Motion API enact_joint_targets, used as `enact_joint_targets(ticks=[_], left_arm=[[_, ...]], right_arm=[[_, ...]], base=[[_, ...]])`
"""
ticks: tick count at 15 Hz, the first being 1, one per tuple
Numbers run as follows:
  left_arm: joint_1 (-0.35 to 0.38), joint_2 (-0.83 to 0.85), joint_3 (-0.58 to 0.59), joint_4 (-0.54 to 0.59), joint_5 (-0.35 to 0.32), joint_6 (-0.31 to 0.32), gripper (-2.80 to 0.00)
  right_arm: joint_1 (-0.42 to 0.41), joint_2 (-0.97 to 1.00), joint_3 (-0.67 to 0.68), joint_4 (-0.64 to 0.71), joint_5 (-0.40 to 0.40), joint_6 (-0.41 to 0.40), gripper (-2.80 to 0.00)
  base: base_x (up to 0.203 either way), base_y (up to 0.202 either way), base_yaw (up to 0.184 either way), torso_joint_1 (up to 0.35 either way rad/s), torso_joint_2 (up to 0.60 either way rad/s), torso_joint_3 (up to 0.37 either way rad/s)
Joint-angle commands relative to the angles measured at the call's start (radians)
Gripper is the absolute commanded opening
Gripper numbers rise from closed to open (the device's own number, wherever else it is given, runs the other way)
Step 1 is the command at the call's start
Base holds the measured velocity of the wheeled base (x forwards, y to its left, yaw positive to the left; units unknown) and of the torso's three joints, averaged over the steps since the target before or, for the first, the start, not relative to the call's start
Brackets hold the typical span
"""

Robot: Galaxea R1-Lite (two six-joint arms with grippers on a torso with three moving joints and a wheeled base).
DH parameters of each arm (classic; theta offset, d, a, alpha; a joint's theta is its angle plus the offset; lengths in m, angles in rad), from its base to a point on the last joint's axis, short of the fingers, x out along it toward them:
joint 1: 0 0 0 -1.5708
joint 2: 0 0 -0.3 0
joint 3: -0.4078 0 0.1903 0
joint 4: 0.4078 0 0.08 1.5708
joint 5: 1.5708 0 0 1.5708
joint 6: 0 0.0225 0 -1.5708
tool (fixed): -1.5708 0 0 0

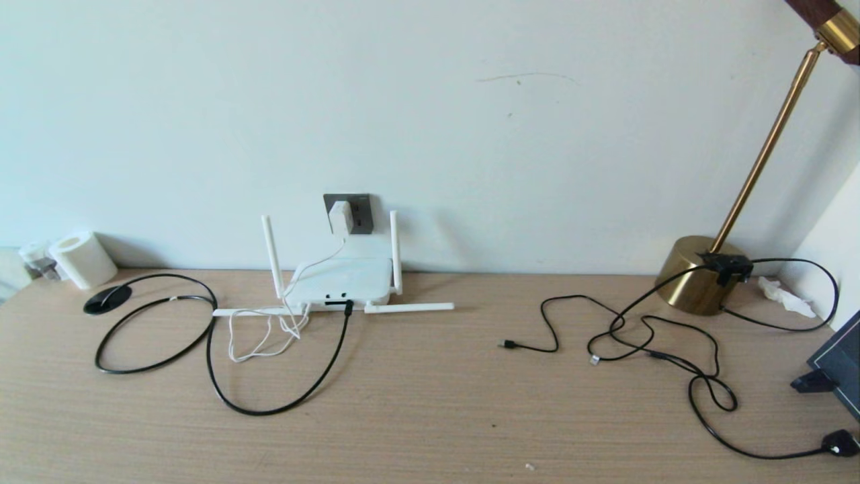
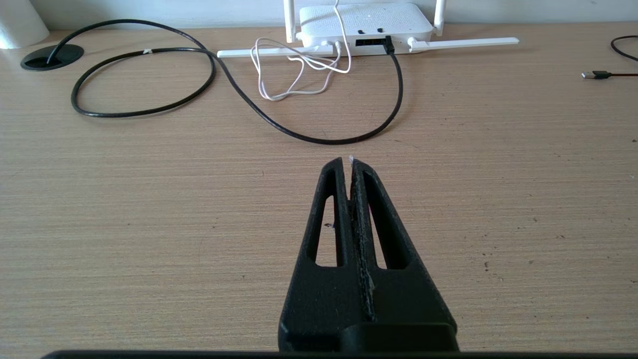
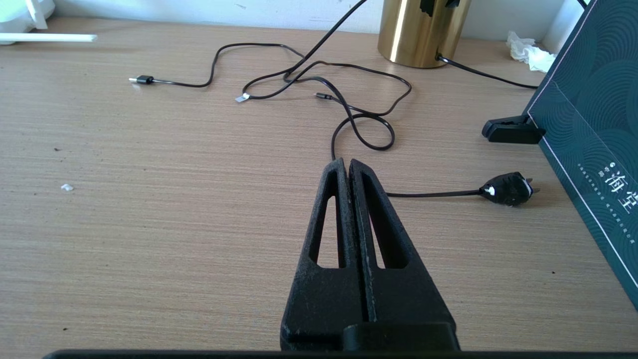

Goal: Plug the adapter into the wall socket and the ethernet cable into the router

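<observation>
Head view: adapter [image 1: 340,216] seated in wall socket [image 1: 349,213], ethernet cable [image 1: 282,403] plugged into router [image 1: 342,281] front. Apparently finished. Left gripper [image 2: 347,162] and right gripper [image 3: 346,162] pressed together, empty, well back.

Bright even daylight, soft faint shadows under cables, mild glare on brass lamp base [image 1: 695,275], sharp focus
</observation>
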Motion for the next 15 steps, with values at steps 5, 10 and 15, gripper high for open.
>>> enact_joint_targets(ticks=[5,10,15], left_arm=[[0.000,0.003,0.000,0.001,0.000,0.000,-2.80],[0.000,0.002,0.000,0.001,0.000,0.000,-2.80],[0.000,0.003,0.000,0.001,0.000,0.000,-2.80]], right_arm=[[0.000,0.002,0.000,0.000,0.000,-0.002,-2.80],[-0.001,0.000,-0.001,-0.001,-0.018,0.002,-2.80],[0.000,0.000,0.000,-0.003,-0.018,0.010,-2.80]], base=[[0.000,0.000,0.000,0.000,0.00,0.000],[0.000,0.000,0.000,0.000,0.00,0.000],[0.000,0.000,0.000,0.000,0.00,0.000]])
